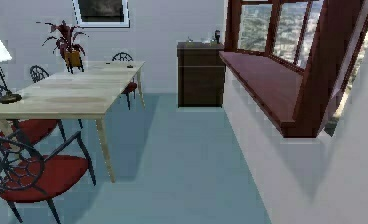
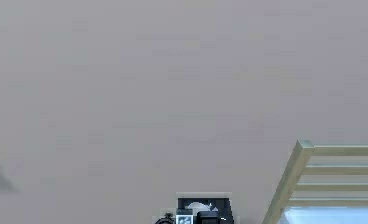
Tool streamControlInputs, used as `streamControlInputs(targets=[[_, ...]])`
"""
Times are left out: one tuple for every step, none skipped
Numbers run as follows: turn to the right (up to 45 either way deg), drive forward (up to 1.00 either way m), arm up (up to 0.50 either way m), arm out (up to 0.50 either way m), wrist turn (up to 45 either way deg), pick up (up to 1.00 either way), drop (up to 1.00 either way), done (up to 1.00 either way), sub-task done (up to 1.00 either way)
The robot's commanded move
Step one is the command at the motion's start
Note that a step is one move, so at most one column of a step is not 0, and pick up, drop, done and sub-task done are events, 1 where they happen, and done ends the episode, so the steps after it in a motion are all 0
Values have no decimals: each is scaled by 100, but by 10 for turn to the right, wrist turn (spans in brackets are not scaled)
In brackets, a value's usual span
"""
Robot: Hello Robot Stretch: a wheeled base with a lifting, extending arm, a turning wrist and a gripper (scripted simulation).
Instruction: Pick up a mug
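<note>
A pale wooden table point(image 1: 77, 90) ringed by red-seated chairs point(image 1: 37, 175) stands near a dark cabinet point(image 1: 201, 75) beside a window ledge point(image 1: 267, 85).

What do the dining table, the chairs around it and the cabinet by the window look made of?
Dining table: pale wood with a matt finish, with plank lines running along the top. Chairs: thin black curled frames, likely metal, with red seats that look padded. Cabinet: dark brown, probably stained wood, though the grain is too faint to tell.
</note>
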Motion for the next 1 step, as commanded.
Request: streamControlInputs(targets=[[0,0,0,0,450,0,0,0,0]])
